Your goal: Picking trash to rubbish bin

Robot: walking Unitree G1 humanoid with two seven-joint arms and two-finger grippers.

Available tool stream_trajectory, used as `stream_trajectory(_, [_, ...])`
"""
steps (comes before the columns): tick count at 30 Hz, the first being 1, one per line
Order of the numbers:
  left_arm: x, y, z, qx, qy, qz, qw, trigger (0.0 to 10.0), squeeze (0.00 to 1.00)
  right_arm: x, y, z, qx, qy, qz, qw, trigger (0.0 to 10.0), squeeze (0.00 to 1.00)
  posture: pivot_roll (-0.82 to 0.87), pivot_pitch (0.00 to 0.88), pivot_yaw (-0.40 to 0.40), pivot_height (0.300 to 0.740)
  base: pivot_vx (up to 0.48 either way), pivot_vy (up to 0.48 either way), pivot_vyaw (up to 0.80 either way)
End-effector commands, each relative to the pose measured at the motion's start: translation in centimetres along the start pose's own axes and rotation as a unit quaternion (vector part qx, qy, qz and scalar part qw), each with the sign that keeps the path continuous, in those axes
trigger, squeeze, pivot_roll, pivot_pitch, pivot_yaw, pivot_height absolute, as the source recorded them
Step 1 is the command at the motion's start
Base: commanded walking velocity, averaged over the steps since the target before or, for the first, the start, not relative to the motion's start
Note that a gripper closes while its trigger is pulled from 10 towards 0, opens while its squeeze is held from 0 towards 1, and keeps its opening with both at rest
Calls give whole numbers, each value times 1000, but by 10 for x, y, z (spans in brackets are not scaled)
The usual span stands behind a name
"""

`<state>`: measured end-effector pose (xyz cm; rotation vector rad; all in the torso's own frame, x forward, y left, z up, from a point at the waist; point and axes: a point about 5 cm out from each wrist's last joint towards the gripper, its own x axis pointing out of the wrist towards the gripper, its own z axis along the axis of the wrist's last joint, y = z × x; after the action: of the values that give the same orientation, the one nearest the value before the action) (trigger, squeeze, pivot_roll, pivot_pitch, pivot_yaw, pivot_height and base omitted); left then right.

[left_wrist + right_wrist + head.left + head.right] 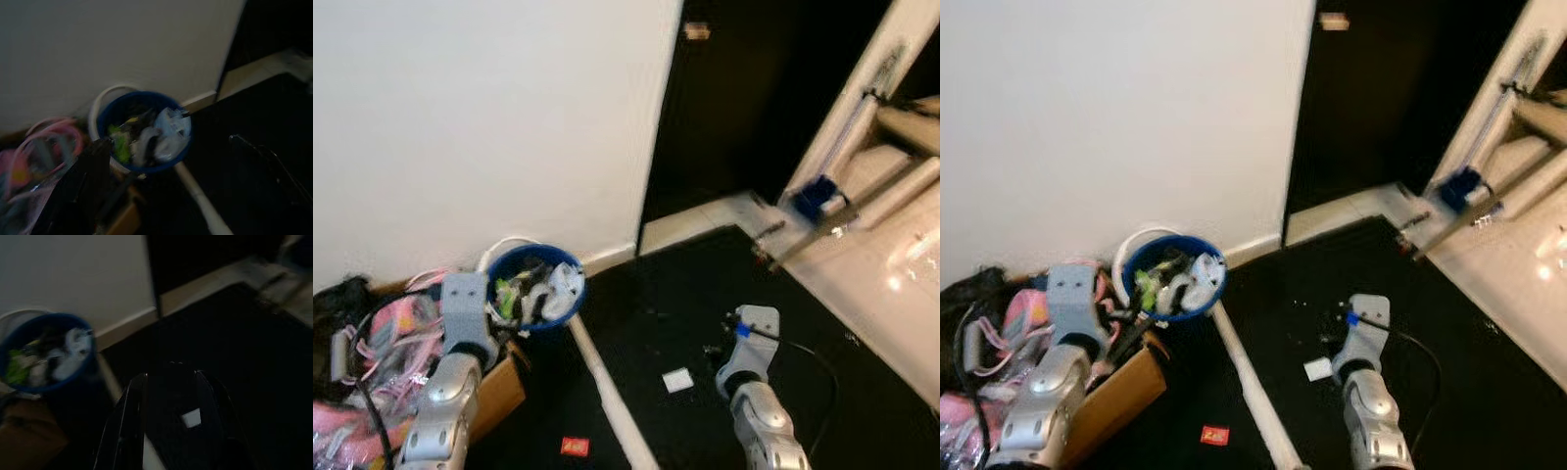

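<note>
I have the right gripper [168, 382] well above the black floor [685, 294], its fingers partly open and empty. A small white scrap [191, 418] lies below, seen between them. The blue bin [536, 286], full of rubbish, stands by the wall beside my left gripper [504, 299]; I cannot tell that one's finger state. No writing is legible.

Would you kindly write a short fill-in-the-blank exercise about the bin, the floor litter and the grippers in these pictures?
1. The rubbish bin by the white wall is ____ in colour.
2. The small white scrap lies on the ____ floor mat.
3. In its wrist view, the right gripper has its fingers ____, with the white scrap seen between them.
4. The wrapper lying nearer the left arm is ____.

Missing words: blue; black; open; red
</note>
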<state>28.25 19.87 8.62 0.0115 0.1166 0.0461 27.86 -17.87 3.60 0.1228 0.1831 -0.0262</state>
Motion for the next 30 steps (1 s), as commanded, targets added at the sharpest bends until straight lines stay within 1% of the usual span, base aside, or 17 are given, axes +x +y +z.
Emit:
stream_trajectory(1, [-1,-3,-5,-12,12,0,1000,10000,0,-2,-5,-3,1,8,-5,1000,10000,0,45,81,-3,740,0,0,-800])
stream_trajectory(3, [-1,-3,-5,-16,11,2,1000,10000,0,-2,-5,-3,0,9,-6,1000,10000,0,44,79,-4,740,0,0,-800])
stream_trajectory(11, [-2,-3,-8,-9,14,0,1000,10000,0,-4,-5,-6,-2,12,-3,1000,10000,0,40,71,-8,740,0,0,-800])
stream_trajectory(17, [-2,-4,-7,-16,12,2,1000,10000,0,-4,-5,-6,1,14,-6,1000,10000,0,43,71,-9,740,0,0,-800])
stream_trajectory(23, [-1,-5,-5,-11,7,2,1000,10000,0,-4,-4,-6,5,14,-8,1000,10000,0,45,94,-8,740,0,0,-800])
stream_trajectory(30, [-2,-6,-5,-12,6,1,1000,10000,0,-5,-4,-7,6,16,-9,1000,10000,0,43,99,-10,740,0,0,-800])
